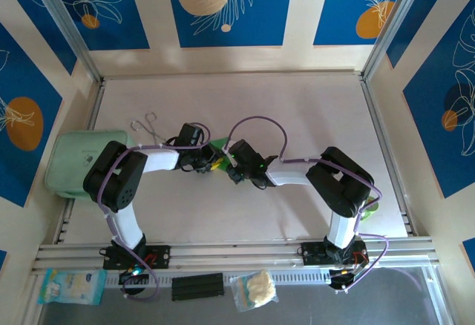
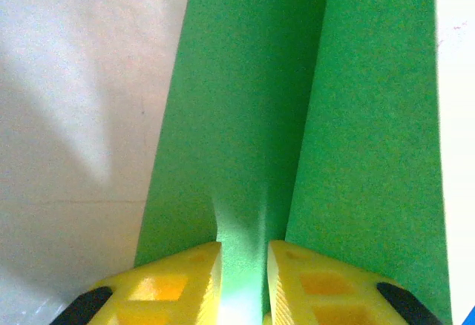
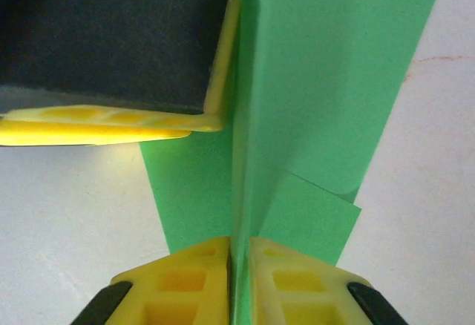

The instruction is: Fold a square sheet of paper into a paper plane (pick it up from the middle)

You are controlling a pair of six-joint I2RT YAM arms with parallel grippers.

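**Both claws on the ridge, end to end**

The sheet of paper is lying at mid-table, already creased into a long shape, with a raised centre ridge and flaps falling to either side. The right gripper is clenching that ridge at one end of the sheet, its yellow fingers pressing together with the green fold between them. The left gripper is facing the sheet from the opposite end. Its fingers are standing a narrow gap apart with the ridge running into that gap, so it is looking like a light pinch on the paper, not a release.

The sheet's long axis is running straight from one claw to the other, so both arms are equally near. By my reading, the next crease is depending on the two working along that line without twisting it.

Left of the sheet and well apart, a pale mint pouch is lying closed, its contents not showing. Nearer than the sheet, beyond the arm bases, are a printed light-blue packet and a small clear bag holding something pale
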